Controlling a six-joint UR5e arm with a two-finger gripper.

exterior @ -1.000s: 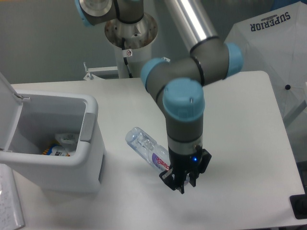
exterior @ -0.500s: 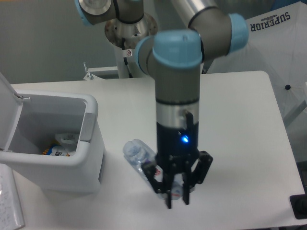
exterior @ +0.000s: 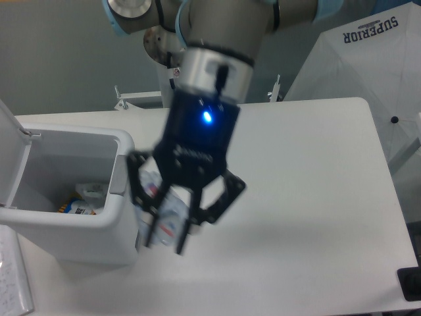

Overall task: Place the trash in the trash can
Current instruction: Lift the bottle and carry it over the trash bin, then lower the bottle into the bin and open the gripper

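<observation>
My gripper [exterior: 164, 241] hangs in the air, close to the camera, right beside the right wall of the trash can [exterior: 125, 197]. It is shut on the clear crushed water bottle [exterior: 168, 212], which sits between the fingers and is lifted off the table; its label is mostly hidden. The trash can is a boxy white bin at the left with its lid [exterior: 9, 153] swung open. Inside it lie a pale wad [exterior: 92, 191] and a piece with a coloured label [exterior: 76, 209].
A white cover printed "SUPERIOR" [exterior: 375, 52] stands past the table's far right corner. Paper [exterior: 13, 280] lies at the front left edge, and a black object [exterior: 411, 284] sits at the front right edge. The arm's base [exterior: 179, 41] is at the back.
The gripper has risen from the table with the bottle in it and moved left, from the middle front of the table to the bin's right side.
</observation>
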